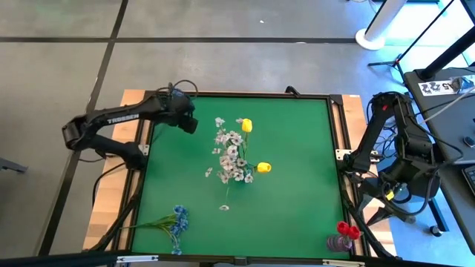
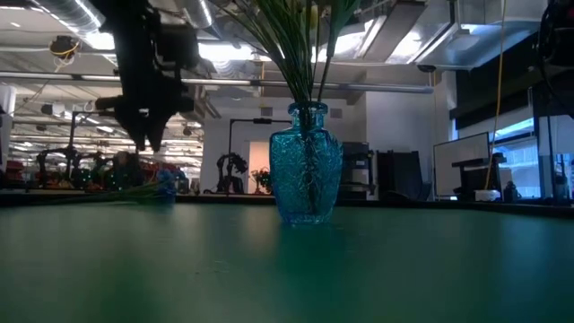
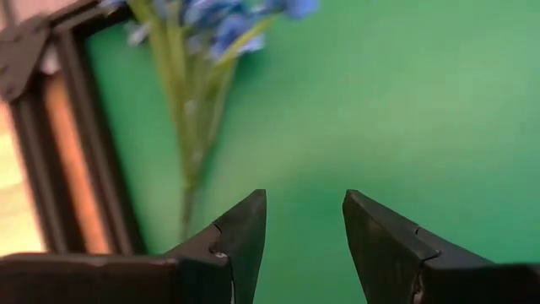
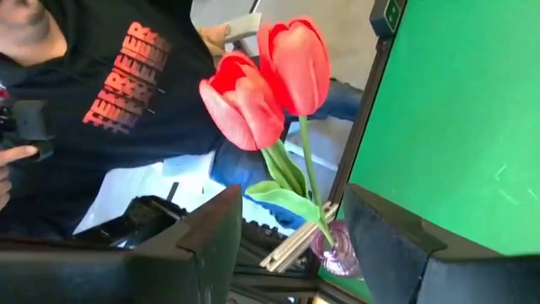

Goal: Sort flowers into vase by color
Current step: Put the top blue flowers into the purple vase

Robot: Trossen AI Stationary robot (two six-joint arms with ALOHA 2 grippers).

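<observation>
A blue glass vase (image 2: 305, 170) stands mid-table, holding white sprigs (image 1: 231, 154) and two yellow buds (image 1: 247, 125). A bunch of blue flowers (image 1: 175, 220) lies flat on the green mat at the near left corner, also seen as blue flowers (image 3: 215, 34) on green stems ahead of the left fingers. Two red buds (image 4: 270, 84) stand in a small purple vase (image 4: 337, 253) at the near right corner. My left gripper (image 3: 304, 228) hovers open above the far left of the mat. My right gripper (image 4: 291, 245) is open, off the table's right edge, facing the red buds.
A dark raised frame (image 1: 338, 148) runs round the green mat. A person in a dark printed shirt (image 4: 126, 76) is beyond the near right corner. The mat between the vase and the right edge (image 1: 297, 170) holds nothing.
</observation>
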